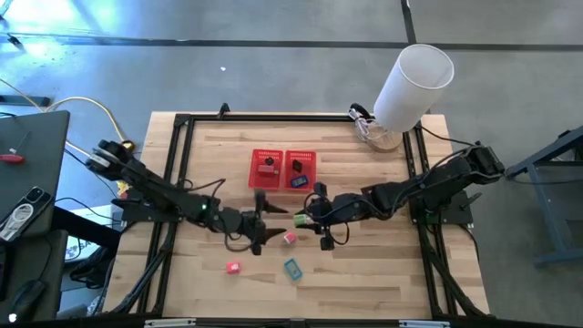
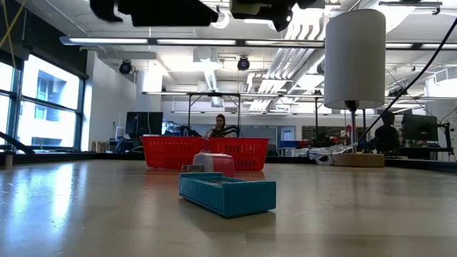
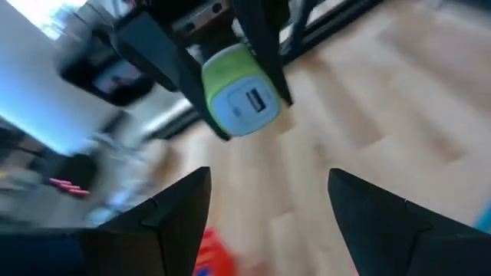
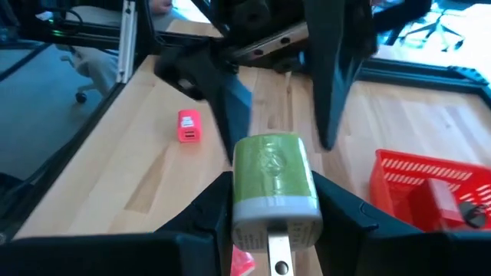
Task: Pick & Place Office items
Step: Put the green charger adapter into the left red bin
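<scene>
The right gripper [image 4: 270, 222] pinches the green charger [image 4: 273, 180] between its jaws, above the table [image 1: 383, 273]; its lower end is cut off in the wrist view. Facing it, just beyond the charger, the left gripper [image 3: 268, 207] hangs with jaws wide and empty. Below both lies a pale pink item [image 1: 289, 238], small and hard to make out. Farther out sit the red-pink item [image 4: 188, 126] and the teal item [image 2: 227, 193]. Beyond the jaws, the basket [image 1: 283, 169] holds a black and a dark blue item, both in plain view from above.
</scene>
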